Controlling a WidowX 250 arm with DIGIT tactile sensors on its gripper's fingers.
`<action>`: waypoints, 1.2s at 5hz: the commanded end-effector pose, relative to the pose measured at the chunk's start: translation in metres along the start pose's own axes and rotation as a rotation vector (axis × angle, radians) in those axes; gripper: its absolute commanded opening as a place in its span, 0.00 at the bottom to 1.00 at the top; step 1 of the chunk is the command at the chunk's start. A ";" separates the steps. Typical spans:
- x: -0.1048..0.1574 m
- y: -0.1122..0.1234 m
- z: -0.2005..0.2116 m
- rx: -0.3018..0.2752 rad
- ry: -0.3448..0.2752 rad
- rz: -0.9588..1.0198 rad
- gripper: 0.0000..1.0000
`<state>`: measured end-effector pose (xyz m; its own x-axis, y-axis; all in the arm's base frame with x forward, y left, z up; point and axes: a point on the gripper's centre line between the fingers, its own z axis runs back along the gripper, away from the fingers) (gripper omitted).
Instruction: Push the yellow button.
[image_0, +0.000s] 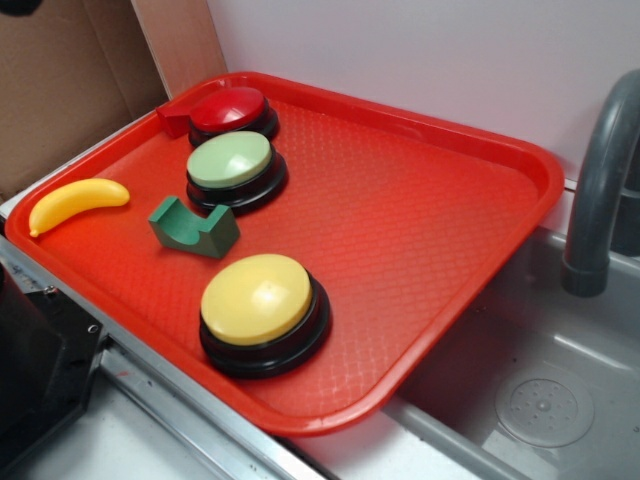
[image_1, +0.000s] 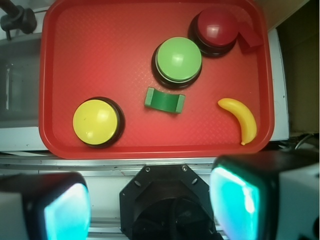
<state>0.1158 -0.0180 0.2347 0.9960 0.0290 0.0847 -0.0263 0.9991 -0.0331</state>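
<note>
The yellow button (image_0: 257, 299), a domed yellow top on a black round base, sits near the front edge of the red tray (image_0: 430, 220). In the wrist view it (image_1: 96, 121) lies at the tray's lower left. My gripper (image_1: 150, 207) is open, its two teal pads (image_1: 235, 202) wide apart at the bottom of the wrist view. It hovers high up near the tray's front edge, not far from the button. The gripper does not show in the exterior view.
On the tray are also a pale green button (image_0: 231, 165), a red button (image_0: 231, 108), a green block (image_0: 193, 226) and a yellow toy banana (image_0: 78, 203). A grey sink (image_0: 540, 390) with a faucet (image_0: 600, 190) lies right of the tray.
</note>
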 end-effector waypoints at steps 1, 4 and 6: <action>0.000 0.000 0.000 0.000 0.000 0.000 1.00; 0.049 -0.061 -0.130 0.119 0.058 -0.494 1.00; 0.043 -0.082 -0.186 -0.047 0.012 -0.624 1.00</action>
<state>0.1772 -0.0981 0.0502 0.8256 -0.5607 0.0633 0.5629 0.8262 -0.0234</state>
